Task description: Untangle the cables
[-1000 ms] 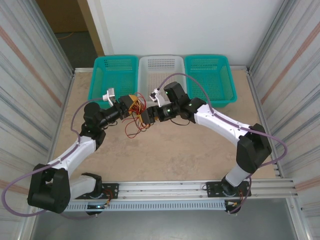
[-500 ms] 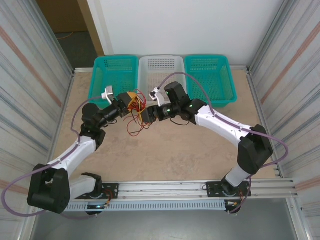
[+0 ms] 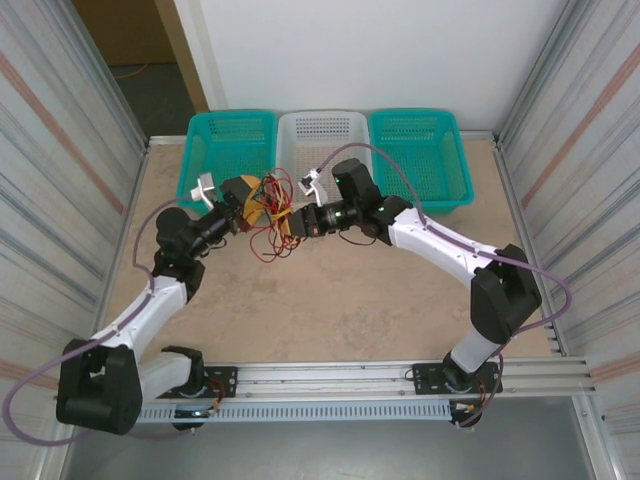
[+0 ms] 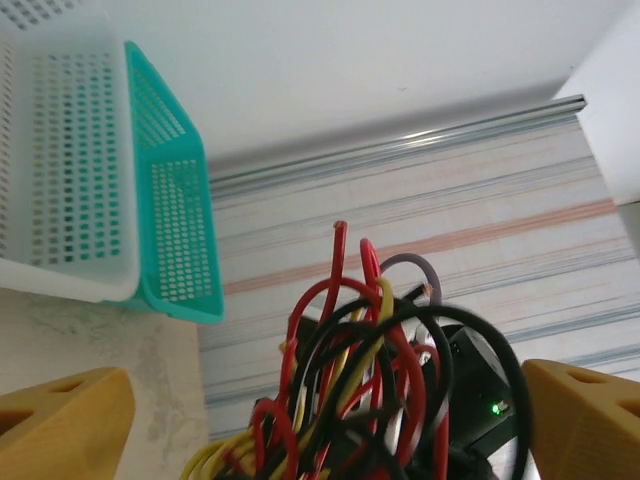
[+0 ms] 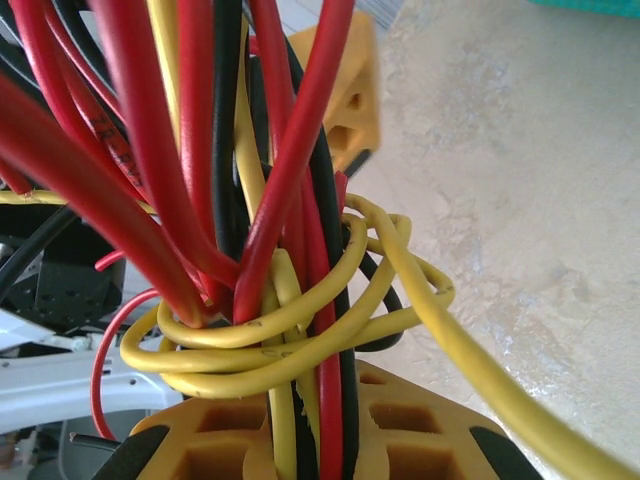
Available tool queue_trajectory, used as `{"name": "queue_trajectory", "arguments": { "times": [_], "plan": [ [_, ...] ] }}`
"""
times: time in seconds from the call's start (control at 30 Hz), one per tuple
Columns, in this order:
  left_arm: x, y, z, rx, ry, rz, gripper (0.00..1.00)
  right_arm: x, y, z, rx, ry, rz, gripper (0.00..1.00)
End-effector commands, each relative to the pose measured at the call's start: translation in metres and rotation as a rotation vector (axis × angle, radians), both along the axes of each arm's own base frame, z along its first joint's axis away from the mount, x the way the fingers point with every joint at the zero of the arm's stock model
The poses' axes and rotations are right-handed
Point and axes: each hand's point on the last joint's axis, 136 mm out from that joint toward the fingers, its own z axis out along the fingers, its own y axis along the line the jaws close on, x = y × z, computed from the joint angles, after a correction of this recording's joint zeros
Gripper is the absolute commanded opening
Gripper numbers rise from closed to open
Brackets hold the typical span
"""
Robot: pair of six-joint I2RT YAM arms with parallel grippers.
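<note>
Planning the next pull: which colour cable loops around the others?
The yellow cable: it coils around the bundle by the right fingers, while red cables and black cables run lengthwise.

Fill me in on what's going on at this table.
Two robot arms are working on a tangle of red, yellow and black cables over the table, just in front of the baskets. The right end effector is shut on the bundle. The left end effector is open, its fingers wide apart on either side of the cables, gripping nothing. The cables are not yet separated: yellow loops wind round the rest.
</note>
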Motion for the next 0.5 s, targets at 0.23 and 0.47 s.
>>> {"name": "queue_trajectory", "arguments": {
  "times": [0.23, 0.47],
  "plan": [
    [-0.014, -0.005, 0.039, 0.283, -0.242, -0.161, 0.99, -0.015, -0.007, 0.048, 0.097, 0.038, 0.106, 0.0],
    [-0.006, -0.013, 0.045, 0.38, -0.262, -0.332, 0.95, -0.019, -0.01, 0.04, -0.01, 0.029, 0.121, 0.0]
  ]
}}
